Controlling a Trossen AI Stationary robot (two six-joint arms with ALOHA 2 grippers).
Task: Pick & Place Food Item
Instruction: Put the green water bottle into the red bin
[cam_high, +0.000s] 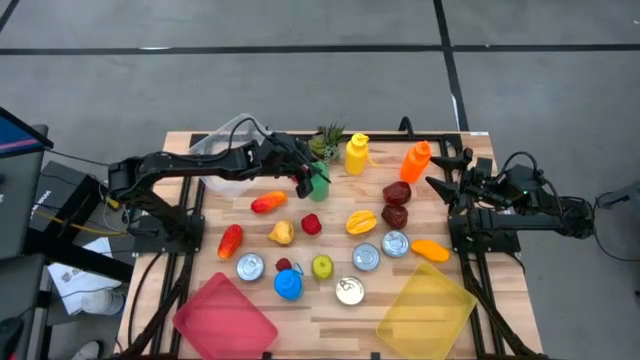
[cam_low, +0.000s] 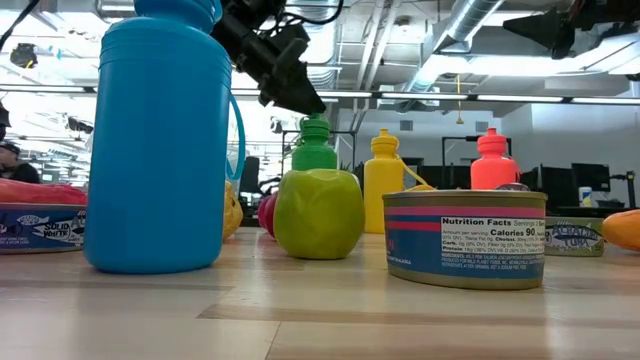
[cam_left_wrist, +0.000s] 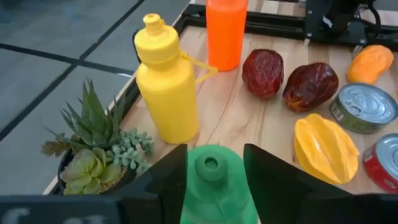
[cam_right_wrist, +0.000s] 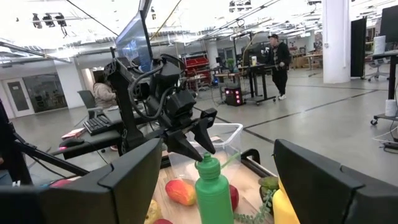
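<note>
Nearest the low camera stood a blue bottle (cam_low: 160, 140), a green apple (cam_low: 318, 212) and a tuna can (cam_low: 463, 236). Behind them, the left gripper (cam_left_wrist: 214, 180) straddled the upright green bottle (cam_left_wrist: 214, 186), fingers (cam_left_wrist: 165, 180) apart, not clamped. The right gripper (cam_high: 437, 172) waited released at the table's (cam_high: 300, 310) right edge.

Four bottles (cam_high: 357, 153); four cans (cam_high: 366, 256); two trays (cam_high: 225, 318); one plant (cam_high: 327, 136).
</note>
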